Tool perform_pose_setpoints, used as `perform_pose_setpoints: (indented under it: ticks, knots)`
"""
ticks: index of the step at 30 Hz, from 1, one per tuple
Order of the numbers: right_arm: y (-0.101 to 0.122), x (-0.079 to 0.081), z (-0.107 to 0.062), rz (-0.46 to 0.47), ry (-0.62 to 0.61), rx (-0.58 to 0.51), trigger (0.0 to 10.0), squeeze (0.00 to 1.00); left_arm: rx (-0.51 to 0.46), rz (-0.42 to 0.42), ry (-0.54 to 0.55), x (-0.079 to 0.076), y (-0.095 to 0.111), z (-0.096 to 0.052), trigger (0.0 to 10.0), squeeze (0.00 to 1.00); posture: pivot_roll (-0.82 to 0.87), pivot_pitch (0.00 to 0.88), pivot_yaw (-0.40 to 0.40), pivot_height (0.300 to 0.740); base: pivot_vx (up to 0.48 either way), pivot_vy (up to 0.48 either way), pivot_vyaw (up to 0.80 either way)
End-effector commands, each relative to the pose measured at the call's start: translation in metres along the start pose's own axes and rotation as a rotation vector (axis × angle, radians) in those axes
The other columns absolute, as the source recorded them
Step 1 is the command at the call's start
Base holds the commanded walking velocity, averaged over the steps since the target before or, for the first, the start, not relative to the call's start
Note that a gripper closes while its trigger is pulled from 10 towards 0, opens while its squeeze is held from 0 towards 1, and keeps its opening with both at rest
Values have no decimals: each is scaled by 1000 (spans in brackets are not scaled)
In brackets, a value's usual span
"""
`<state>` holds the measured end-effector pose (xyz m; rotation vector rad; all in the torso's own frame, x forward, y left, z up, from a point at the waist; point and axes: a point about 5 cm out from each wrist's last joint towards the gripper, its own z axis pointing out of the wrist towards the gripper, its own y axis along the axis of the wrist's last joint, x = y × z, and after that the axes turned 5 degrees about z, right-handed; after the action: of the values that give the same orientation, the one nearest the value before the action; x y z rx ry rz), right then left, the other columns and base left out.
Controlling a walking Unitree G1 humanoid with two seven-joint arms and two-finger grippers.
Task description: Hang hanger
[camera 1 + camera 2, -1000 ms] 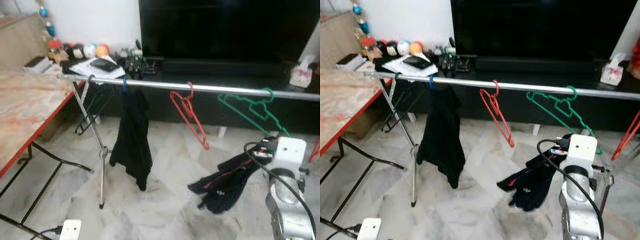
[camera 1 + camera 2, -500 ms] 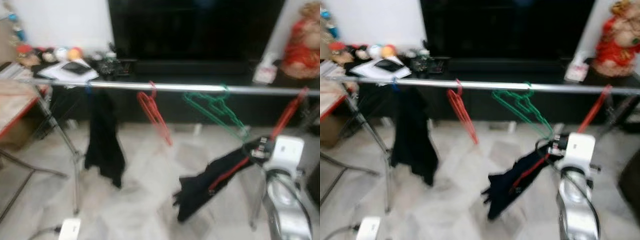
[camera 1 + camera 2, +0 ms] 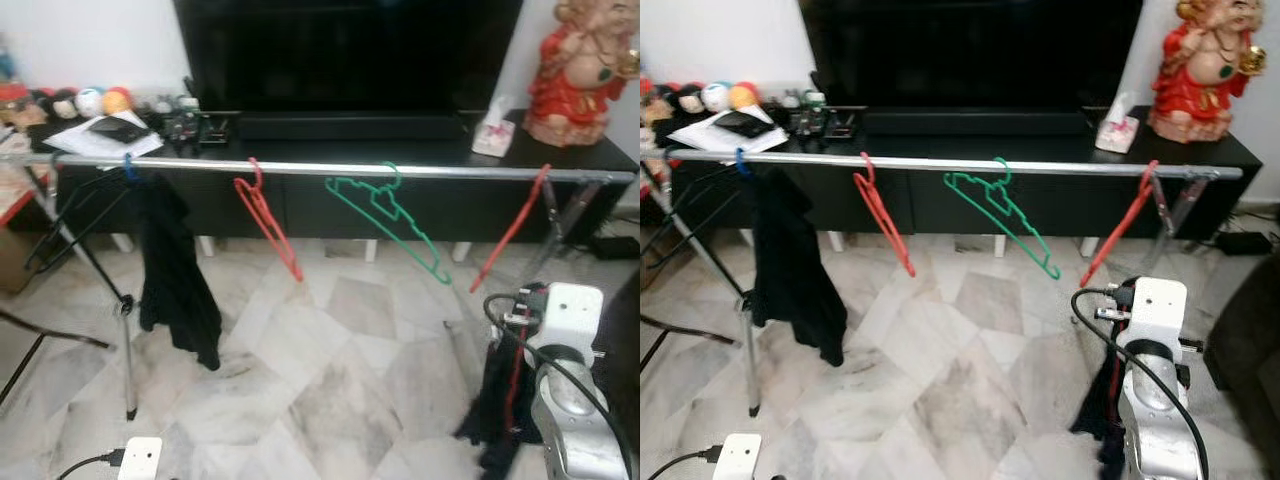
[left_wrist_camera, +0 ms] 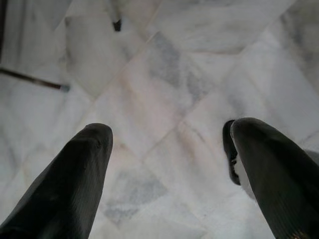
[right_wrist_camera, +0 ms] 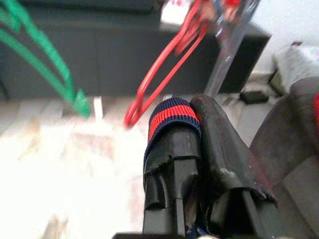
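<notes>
— Counting along the silver rail (image 3: 330,171), what hangs there?
— Two red hangers (image 3: 268,220) and (image 3: 510,230), one green hanger (image 3: 388,217), one black garment (image 3: 175,265) on a blue hook.
— And the grippers?
— Right gripper (image 5: 197,124) is clamped on a dark garment with a red-striped cuff (image 5: 172,114), low beside the rail's right end; the wrist view shows that cuff; left gripper (image 4: 169,164) gapes wide, empty, over marble floor (image 4: 164,94).

No readable text, labels, brands or numbers. Papers (image 3: 100,140) on the TV stand (image 3: 420,160), left of the TV (image 3: 345,55), too small to read; tissue box (image 3: 490,135) print illegible.
</notes>
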<state>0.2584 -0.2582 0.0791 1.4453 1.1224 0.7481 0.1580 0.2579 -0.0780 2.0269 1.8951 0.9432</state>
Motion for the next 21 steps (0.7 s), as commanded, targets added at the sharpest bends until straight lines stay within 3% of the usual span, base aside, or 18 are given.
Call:
perform_pose_setpoints:
  ticks: [1, 10, 15, 19, 21]
  knots:
    - [-14, -5, -1, -30, -13, 67, 10000, 0, -9, -17, 27, 5, -1, 0, 10000, 0, -185, 19, 18, 740, 0, 0, 0]
    - [-52, -16, -10, -38, -108, 191, 10000, 0, -23, -76, 78, 7, -1, -1, 10000, 0, -185, 21, 15, 740, 0, 0, 0]
    - [-89, -20, -17, -17, -139, 334, 10000, 0, -60, -118, 108, 8, 1, -2, 10000, 0, -183, 22, 12, 740, 0, 0, 0]
    - [-100, -22, -19, -36, -161, 386, 10000, 0, -97, -90, 97, 8, 5, -2, 10000, 0, -193, 21, 15, 740, 0, 0, 0]
    - [-109, -27, -18, 6, -189, 424, 10000, 0, -147, -87, 94, 7, 10, -3, 10000, 0, -179, 21, 13, 740, 0, 0, 0]
